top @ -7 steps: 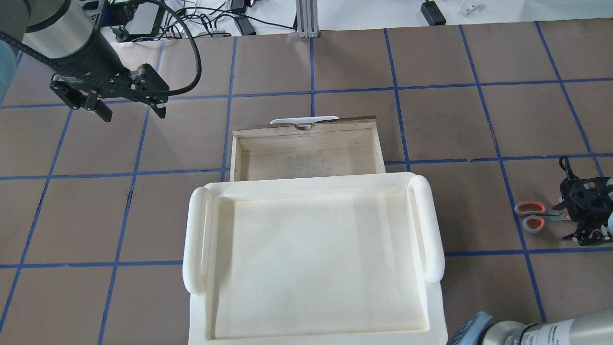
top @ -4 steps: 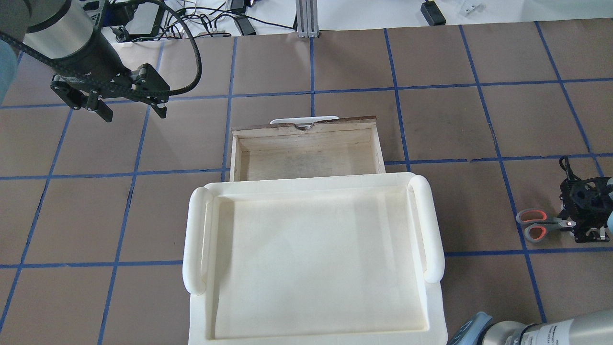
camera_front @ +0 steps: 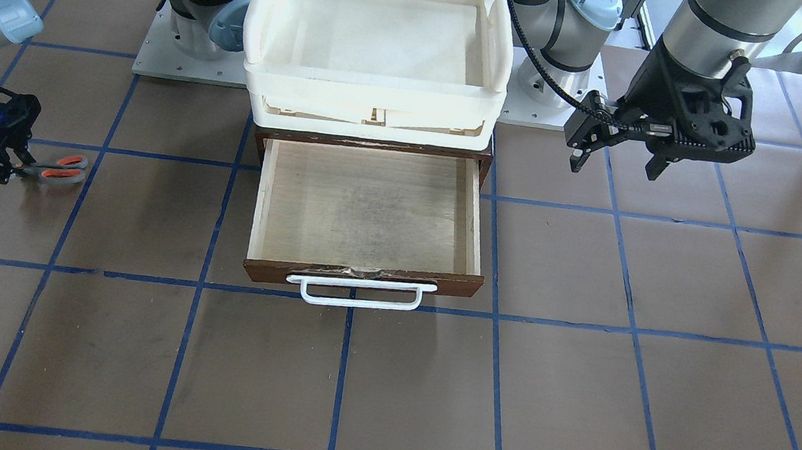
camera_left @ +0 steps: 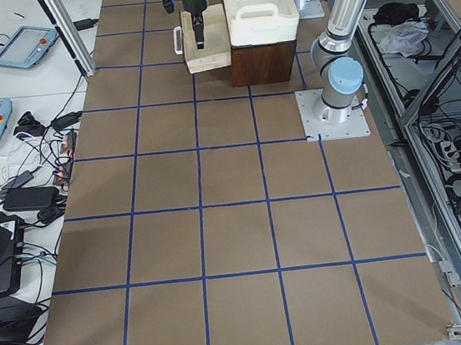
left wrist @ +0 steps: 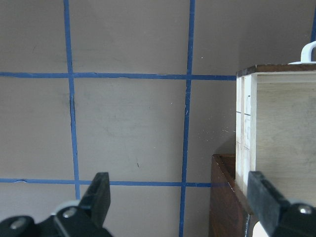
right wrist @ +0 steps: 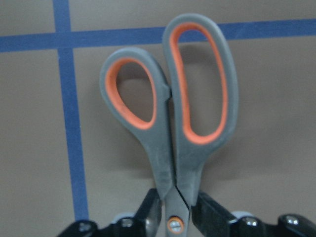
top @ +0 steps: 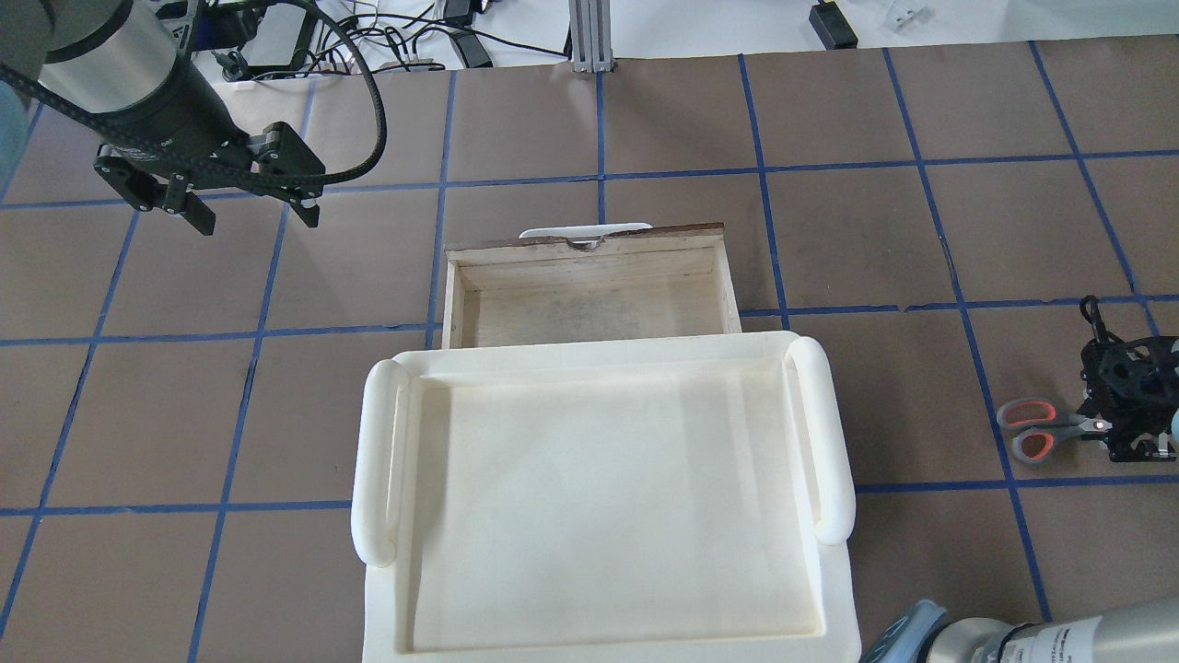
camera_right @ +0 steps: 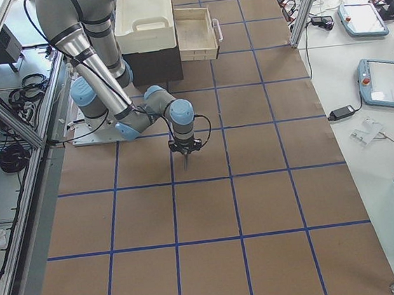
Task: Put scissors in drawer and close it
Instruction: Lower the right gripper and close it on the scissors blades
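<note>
The scissors (top: 1033,428), with grey handles and orange-red inner loops, are at the table's right side, handles pointing toward the middle. My right gripper (top: 1102,425) is shut on them near the pivot, which the right wrist view shows closely: scissors (right wrist: 170,108), fingers (right wrist: 207,215). They also show in the front view, scissors (camera_front: 58,169), right gripper (camera_front: 3,168). The drawer (top: 589,308) is pulled open and empty, with its white handle (camera_front: 356,295) at the front. My left gripper (top: 250,214) is open and empty, raised to the left of the drawer (left wrist: 276,128).
A cream-white plastic tray (top: 378,460) sits on top of the dark cabinet (camera_front: 260,147) behind the drawer. Blue tape lines grid the brown table. Cables and a metal post (top: 586,37) lie beyond the far edge.
The right gripper's fingers have closed on the scissors. The handles, together before, are still together, and the scissors have shifted slightly. The left arm has barely moved.
</note>
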Tool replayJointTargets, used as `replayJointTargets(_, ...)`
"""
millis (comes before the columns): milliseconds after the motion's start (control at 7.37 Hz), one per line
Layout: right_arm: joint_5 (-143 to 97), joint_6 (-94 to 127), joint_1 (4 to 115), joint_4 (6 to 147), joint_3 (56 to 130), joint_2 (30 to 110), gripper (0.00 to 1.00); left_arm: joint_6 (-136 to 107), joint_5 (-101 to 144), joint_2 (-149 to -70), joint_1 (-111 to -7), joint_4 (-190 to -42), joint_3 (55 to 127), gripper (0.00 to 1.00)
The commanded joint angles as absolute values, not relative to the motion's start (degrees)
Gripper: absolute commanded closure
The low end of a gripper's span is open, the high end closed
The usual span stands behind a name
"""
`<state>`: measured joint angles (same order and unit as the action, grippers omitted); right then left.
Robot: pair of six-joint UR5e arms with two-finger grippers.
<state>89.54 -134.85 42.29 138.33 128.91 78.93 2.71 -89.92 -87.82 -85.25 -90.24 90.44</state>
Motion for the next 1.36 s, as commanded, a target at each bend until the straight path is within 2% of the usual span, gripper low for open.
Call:
replayJointTargets(0, 89.39, -133.95, 42.36, 137.03, 126.58, 79.1, 1.0, 2.72, -90.0, -87.71, -85.17, -90.26, 90.44, 0.0)
replayJointTargets(271, 89.3, -133.77, 42.36, 135.71, 126.39, 79.1, 0.98, 2.72, -90.18, -87.71, -85.17, -90.26, 90.44, 0.0)
replayJointTargets(678, 88.6, -133.77, 42.45, 135.7, 126.12, 79.19, 1.0, 2.72, -90.35, -87.71, -85.17, -90.35, 90.44, 0.0)
replayJointTargets(1221, 86.68, -130.79, 43.41, 132.38, 121.92, 79.28, 1.0, 3.34, -90.53, -87.45, -85.08, -90.44, 90.44, 0.0)
